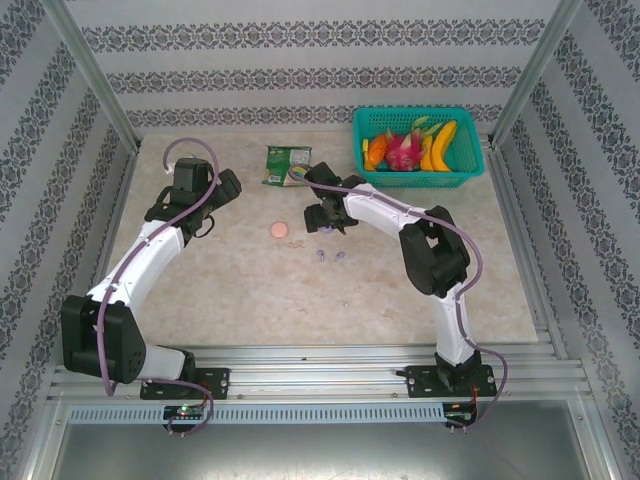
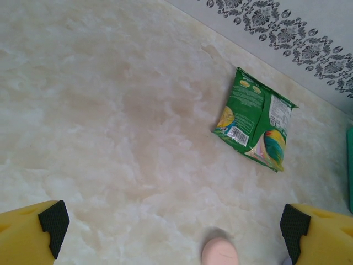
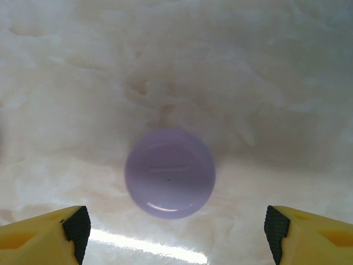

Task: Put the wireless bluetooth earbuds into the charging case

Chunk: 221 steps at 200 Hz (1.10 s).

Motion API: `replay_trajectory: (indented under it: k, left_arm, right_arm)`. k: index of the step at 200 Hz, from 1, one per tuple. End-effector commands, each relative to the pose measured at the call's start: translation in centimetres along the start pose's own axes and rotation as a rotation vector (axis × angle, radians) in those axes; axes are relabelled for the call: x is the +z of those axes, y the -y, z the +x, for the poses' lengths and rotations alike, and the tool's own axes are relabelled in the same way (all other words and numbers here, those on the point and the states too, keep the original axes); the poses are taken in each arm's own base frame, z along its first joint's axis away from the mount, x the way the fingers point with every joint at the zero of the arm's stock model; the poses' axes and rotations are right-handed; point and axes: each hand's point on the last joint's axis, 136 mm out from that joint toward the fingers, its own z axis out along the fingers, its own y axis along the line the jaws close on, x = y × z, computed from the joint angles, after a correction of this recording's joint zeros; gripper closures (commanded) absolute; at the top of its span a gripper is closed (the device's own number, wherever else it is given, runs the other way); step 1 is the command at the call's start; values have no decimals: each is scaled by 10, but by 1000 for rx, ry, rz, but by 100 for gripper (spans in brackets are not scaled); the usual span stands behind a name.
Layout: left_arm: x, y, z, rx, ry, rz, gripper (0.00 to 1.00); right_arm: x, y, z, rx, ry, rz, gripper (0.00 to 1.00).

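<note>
A round lilac charging case (image 3: 170,174) lies shut on the table, in the gap between my right gripper's (image 3: 176,226) wide-open jaws and touching neither pad. In the top view that gripper (image 1: 323,216) hovers over the table's middle. Two tiny lilac earbuds (image 1: 321,256) (image 1: 340,257) lie loose just nearer than it. A round pink case (image 1: 279,229) rests to its left. In the left wrist view the pink case (image 2: 220,253) sits at the bottom edge, between the open, empty jaws of my left gripper (image 2: 174,223). From above, the left gripper (image 1: 215,193) stands left of the pink case.
A green snack bag (image 1: 287,165) (image 2: 256,118) lies at the back centre. A teal basket (image 1: 470,150) of toy fruit stands at the back right. Metal frame posts and patterned walls close in the table's sides.
</note>
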Motion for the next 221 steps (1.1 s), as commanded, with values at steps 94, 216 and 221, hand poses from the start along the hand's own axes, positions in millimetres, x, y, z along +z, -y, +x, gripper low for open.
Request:
replay_trajectory:
  k: [94,216,221]
  left_arm:
    - [-17,-12,-3,24,34,-16,0]
    - [-15,-14,1,8,20,-20,0]
    - [-14,-14,2,8,18,-22,0]
  right_arm:
    - [31,-5,0,-58,-92,6,24]
    - [40,-8,3,-65,-116,43,49]
    - [39,-8,2,-63,-114,41,51]
